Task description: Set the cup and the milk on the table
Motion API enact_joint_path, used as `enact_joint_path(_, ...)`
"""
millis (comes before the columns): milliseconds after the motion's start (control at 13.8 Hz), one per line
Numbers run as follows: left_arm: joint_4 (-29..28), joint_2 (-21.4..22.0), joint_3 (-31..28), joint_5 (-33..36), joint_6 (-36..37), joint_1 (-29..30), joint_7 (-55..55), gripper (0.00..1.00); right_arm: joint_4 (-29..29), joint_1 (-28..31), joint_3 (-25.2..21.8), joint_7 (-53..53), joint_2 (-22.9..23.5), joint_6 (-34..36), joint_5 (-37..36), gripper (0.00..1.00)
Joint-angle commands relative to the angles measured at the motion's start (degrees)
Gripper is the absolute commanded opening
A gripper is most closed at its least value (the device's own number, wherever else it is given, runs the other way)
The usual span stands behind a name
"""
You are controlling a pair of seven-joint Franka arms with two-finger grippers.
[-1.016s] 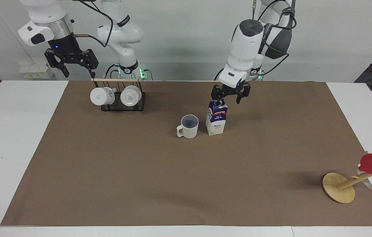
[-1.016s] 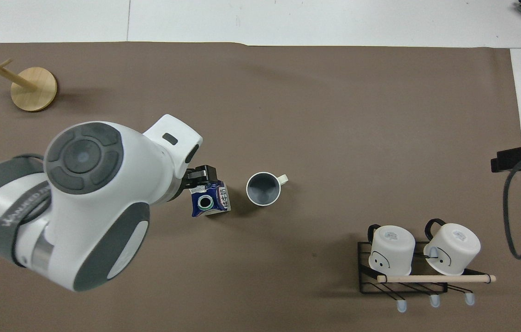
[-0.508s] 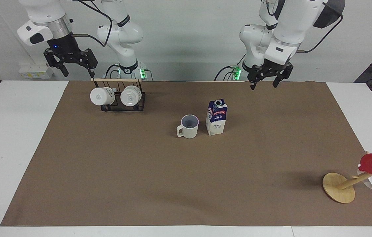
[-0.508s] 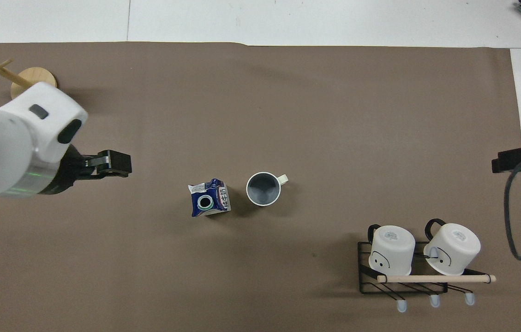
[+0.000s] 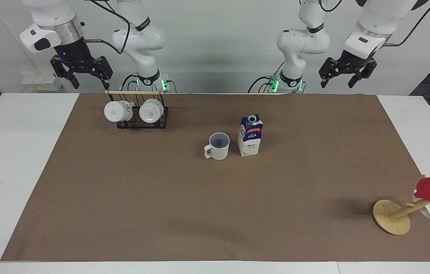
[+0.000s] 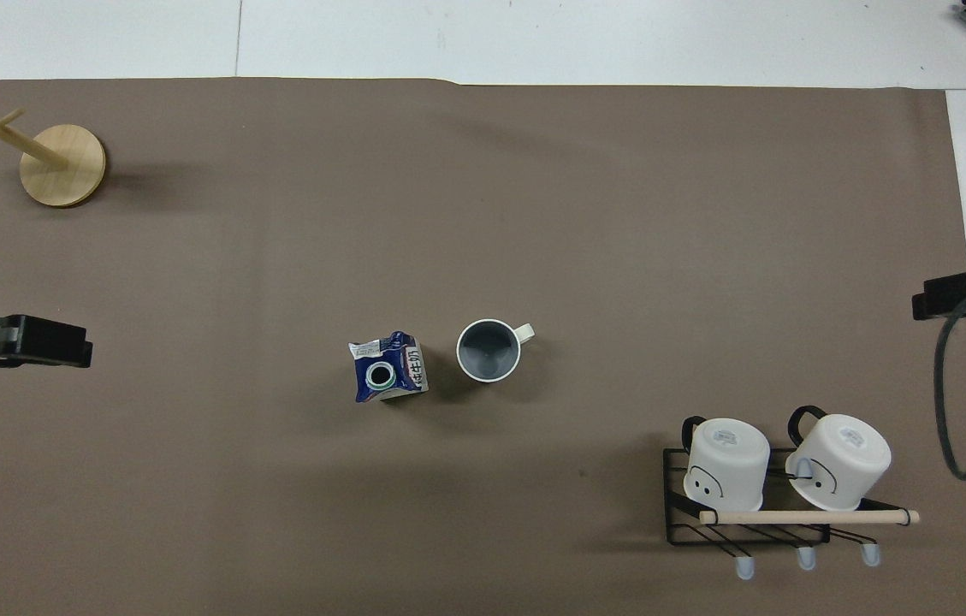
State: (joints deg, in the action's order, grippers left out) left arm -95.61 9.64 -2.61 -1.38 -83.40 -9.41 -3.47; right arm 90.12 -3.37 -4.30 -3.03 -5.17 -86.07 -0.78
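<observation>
The left end effector (image 5: 345,73), a second ago right at the top of the milk (image 5: 250,136), has pulled up and away to the bench (image 5: 24,152) edge at 1 o'clock, open and empty. The milk stands upright mid-bench, just beside the cup (image 5: 218,146), at its 3 o'clock. The right end effector (image 5: 81,71) waits open, empty, near 11 o'clock. Both things look placed; task likely complete.

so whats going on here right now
Nothing is being handled. The cup and the milk stand upright side by side on the mat of the table, close but apart. The left gripper and the right gripper are both open, empty and raised near the robots' edge of the table. The placing looks done.
</observation>
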Motion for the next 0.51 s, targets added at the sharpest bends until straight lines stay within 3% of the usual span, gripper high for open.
enact_joint_path(0,0.6,0.7,0.6,0.8,2.5,4.0,4.0,1.0,0.2,0.6,0.3,-1.7,-0.2,0.0,0.7,1.0)
enact_joint_path(435,0.7,1.1,0.1,0.8,2.5,5.5,3.8,1.0,0.1,0.6,0.3,-1.3,-0.1,0.2,1.1,1.0)
